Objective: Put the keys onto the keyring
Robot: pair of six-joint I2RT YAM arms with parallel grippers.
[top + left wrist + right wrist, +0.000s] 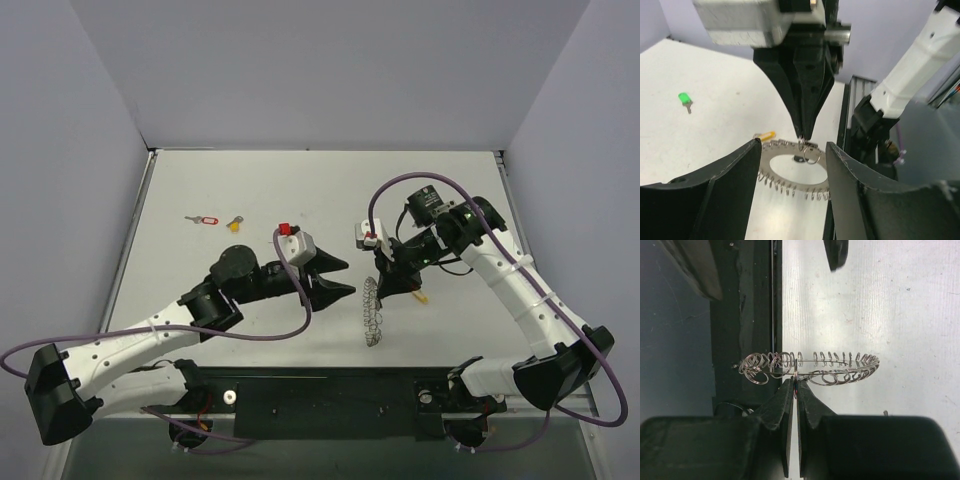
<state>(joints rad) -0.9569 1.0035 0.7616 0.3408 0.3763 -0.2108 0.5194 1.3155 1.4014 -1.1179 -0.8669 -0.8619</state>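
- Red key [207, 219] and yellow key [236, 224]: flat on the table [250, 180], close to each other, well apart from the left fingers and out beyond the arm's elbow side. Neither is on anything.
- Left gripper [350, 277]: fingers apart and holding nothing. It points at the keyring, tips just short of it. In the left wrist view the ring shows in the gap between the two pads.
- Keyring [372, 312]: hangs from the right fingertips, edge-on from above. The right wrist view shows its coils fanned out to either side of the tips.
- Right gripper [796, 382]: fingers pressed together, clamped on the ring's wire at its near rim.
- At the pinch point, in the left wrist view: a small loop and a dark bit sit right under the tips. Cannot tell if this is a key's ring being worked on or just part of the coil.
- Orange-yellow key [765, 135]: on the table just beside the ring, near the right fingertips, loose.
- Green key [684, 98]: on open table, well apart from both sets of fingers.

Judgement: early stage. The ring is picked up and presented, but no coloured key can be seen threaded on it. Four keys are plainly loose, so nearly all of the threading remains.
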